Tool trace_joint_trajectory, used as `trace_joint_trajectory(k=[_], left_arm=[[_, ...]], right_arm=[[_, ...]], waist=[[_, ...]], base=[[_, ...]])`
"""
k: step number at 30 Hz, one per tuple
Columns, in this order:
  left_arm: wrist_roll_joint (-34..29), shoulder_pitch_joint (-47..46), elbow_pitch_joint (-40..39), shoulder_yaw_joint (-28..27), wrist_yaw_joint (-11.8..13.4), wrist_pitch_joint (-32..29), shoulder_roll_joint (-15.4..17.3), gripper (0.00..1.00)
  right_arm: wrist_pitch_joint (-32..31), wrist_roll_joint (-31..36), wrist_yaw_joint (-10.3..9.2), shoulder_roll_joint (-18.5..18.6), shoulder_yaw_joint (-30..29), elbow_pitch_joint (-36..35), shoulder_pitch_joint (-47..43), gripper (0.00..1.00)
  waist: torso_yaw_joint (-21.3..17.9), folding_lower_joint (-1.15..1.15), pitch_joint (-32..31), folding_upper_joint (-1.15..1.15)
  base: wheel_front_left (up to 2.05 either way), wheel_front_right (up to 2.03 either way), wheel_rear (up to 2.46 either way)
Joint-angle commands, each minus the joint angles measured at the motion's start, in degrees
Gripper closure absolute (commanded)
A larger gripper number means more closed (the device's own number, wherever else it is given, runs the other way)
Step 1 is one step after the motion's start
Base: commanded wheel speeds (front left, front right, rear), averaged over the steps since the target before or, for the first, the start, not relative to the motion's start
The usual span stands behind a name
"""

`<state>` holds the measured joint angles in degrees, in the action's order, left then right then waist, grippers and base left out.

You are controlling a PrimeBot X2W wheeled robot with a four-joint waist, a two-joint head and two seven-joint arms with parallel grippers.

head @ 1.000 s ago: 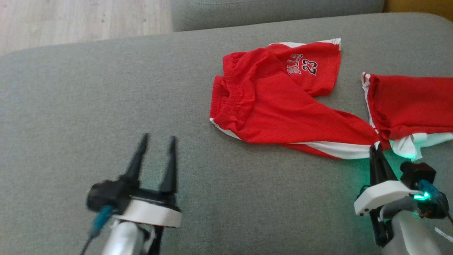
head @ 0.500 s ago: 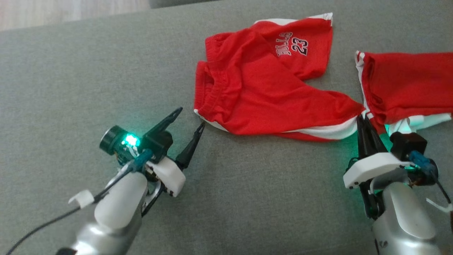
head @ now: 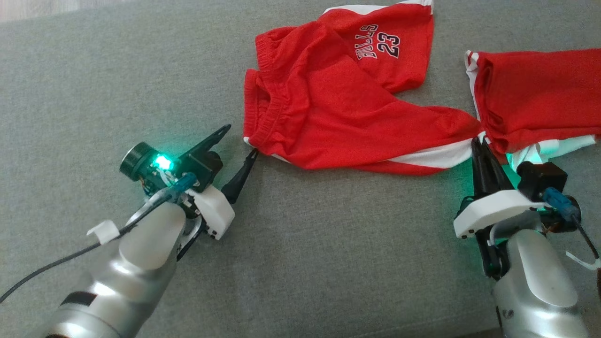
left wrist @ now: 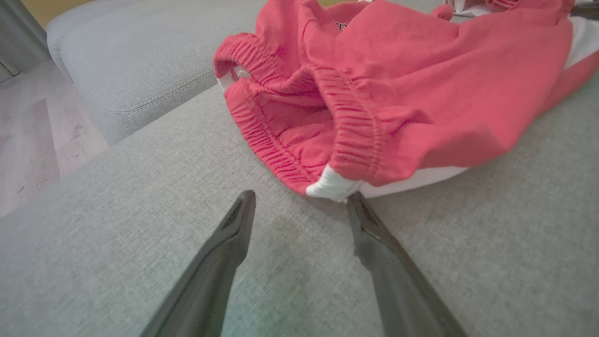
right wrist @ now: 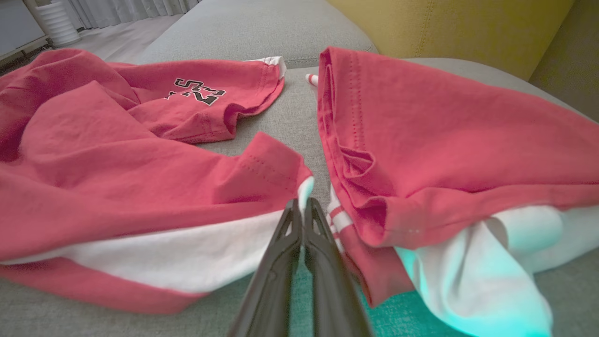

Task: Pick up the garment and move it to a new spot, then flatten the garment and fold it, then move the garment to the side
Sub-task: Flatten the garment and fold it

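garment (head: 328, 108) (left wrist: 398, 93) (right wrist: 117, 187) is red shorts with a white side stripe (head: 432, 155), lying crumpled on the grey sofa (head: 328, 258), far centre of the head view, "bulls 23" print (head: 378, 42) on the far leg. waistband (head: 267, 112) (left wrist: 351, 135) faces left. left tool (head: 240, 139) (left wrist: 300, 195) is released, fingers spread and low over the cushion; its right fingertip sits just at the white near corner of the waistband, the other finger is apart from the cloth on bare sofa. right tool (head: 475, 141) (right wrist: 300, 203) is clenched, fingers pressed together on the near right hem corner of the garment where red meets the white stripe; looks pinched on the fabric. second red garment (head: 535, 98) (right wrist: 444, 140) lies just right of that corner, white part bunched at its near edge and washed green by the wrist light. green led (head: 163, 163) lit on the left wrist.
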<state>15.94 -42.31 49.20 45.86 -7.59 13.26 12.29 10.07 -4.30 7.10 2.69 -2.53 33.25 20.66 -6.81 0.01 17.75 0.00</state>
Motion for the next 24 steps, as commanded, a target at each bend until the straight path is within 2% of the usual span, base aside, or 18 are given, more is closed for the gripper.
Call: trace_joint_trajectory(k=[1,14,15,16,24], left_arm=[[0.6,-2.6,-0.9,-1.0,0.1,0.7,1.2,0.0],[6.0,-5.2,-1.7,5.5,0.1,1.7,1.7,0.0],[6.3,-5.3,-2.0,5.9,0.1,1.7,1.8,0.43],[6.5,-5.3,-2.4,6.3,0.1,1.7,2.0,1.0],[8.8,-4.6,-3.7,7.3,0.1,1.7,3.3,1.0]], right_arm=[[-0.1,-0.4,0.39,0.2,1.3,-1.9,1.3,1.0],[-0.4,-0.5,0.39,0.2,1.6,-2.2,1.6,1.0],[-0.4,-0.6,0.39,0.2,1.7,-2.2,1.6,1.0],[-0.4,-0.6,0.39,0.2,1.7,-2.2,1.6,1.0],[0.4,0.0,0.39,0.2,2.1,-2.5,2.1,1.0]], waist=[[-0.1,-0.01,0.1,0.0],[-0.5,-0.01,0.6,0.0],[-0.6,-0.01,0.6,0.0],[-0.6,-0.01,0.7,0.0],[0.1,-0.01,-0.7,0.0]], base=[[0.0,0.0,0.0],[0.0,0.0,0.0],[0.0,0.0,0.0],[0.0,0.0,0.0],[0.0,0.0,0.0]])
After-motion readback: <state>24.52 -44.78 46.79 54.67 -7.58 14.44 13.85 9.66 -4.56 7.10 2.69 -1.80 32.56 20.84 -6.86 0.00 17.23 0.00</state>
